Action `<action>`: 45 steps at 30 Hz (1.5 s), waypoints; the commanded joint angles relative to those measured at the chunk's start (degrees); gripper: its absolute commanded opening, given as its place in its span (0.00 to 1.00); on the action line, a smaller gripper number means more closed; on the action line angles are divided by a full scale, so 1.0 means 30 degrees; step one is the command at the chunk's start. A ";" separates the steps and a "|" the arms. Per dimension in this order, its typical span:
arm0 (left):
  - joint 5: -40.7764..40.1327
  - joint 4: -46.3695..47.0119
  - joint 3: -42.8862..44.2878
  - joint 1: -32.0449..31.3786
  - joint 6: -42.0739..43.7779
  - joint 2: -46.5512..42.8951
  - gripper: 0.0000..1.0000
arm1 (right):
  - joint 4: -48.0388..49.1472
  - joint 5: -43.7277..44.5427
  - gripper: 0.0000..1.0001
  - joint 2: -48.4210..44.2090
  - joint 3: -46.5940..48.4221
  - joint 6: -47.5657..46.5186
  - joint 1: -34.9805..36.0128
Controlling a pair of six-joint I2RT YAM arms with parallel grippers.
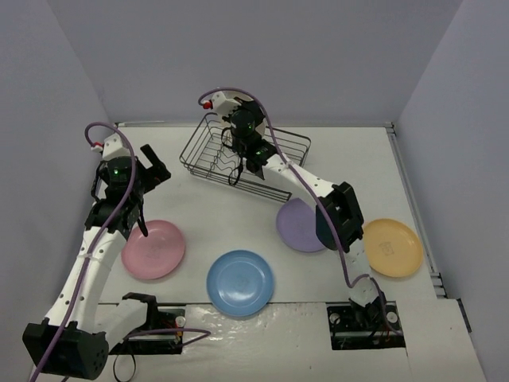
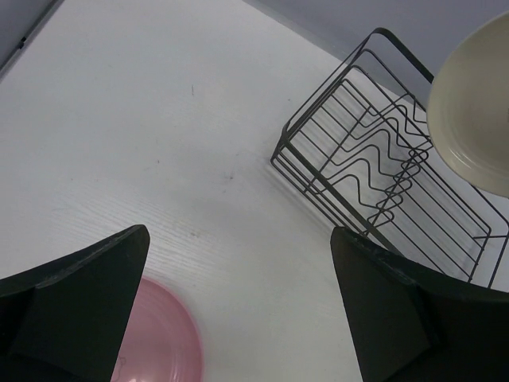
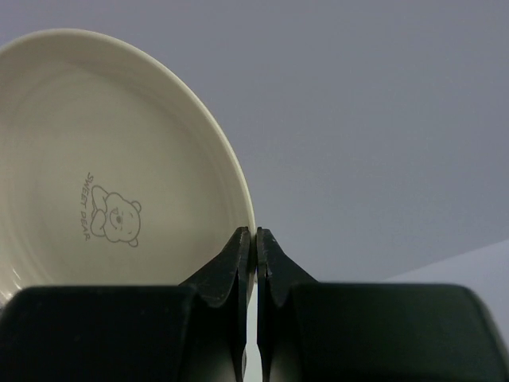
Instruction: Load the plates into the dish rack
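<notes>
Grey-lilac walls (image 1: pixel 238 48) close in a white table (image 1: pixel 207 215). It is smooth and matte with faint scuffs, and there is bare space between the things on it.

The dish rack (image 1: pixel 290 145) sits toward the back of the table, and no plate is slotted in it.

- **Right arm:** The right gripper (image 3: pixel 254 239) is clenched on the rim of the cream plate (image 3: pixel 111 167). Its jaws are pressed nearly together on that thin edge. The plate is up in the air, turned on edge, and its bear print (image 3: pixel 115 215) is readable. The left wrist view shows the cream plate (image 2: pixel 477 103) above the rack's (image 2: pixel 366 167) zigzag dividers, clear of the wires.
- **Left arm:** The left gripper (image 1: pixel 151 171) is released, jaws spread wide, holding nothing. It hangs over the table just behind the pink plate (image 1: pixel 153 249).
- **On the table:** Four plates lie flat.
  - The pink plate is on the left.
  - The blue plate (image 1: pixel 240 282) is in the near middle.
  - The purple plate (image 1: pixel 296 227) is partly under the right arm.
  - The orange-yellow plate (image 1: pixel 392 247) is on the right.
  - All but the purple one, which is right by the rack's front edge, are well apart from the rack.

**Handling, as a judgement:**
- The plates look like light, stiff plastic that won't break and won't flex much.
- The matte finish should grip fairly well.
- The shallow rim is the only place to take hold, with one finger inside and one outside.
- A one-point pinch lets a plate pivot, so it needs to tip slowly into a divider gap.
- Flat plates give little edge to get under and may skate on the smooth top.
- The wire rack looks light, so a bump could shove it.
</notes>
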 commanded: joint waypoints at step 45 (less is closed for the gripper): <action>0.0430 0.2323 -0.1194 0.0691 0.0982 -0.0362 0.97 | 0.5161 -0.7371 0.00 0.3502 0.1598 -0.4435 -0.2354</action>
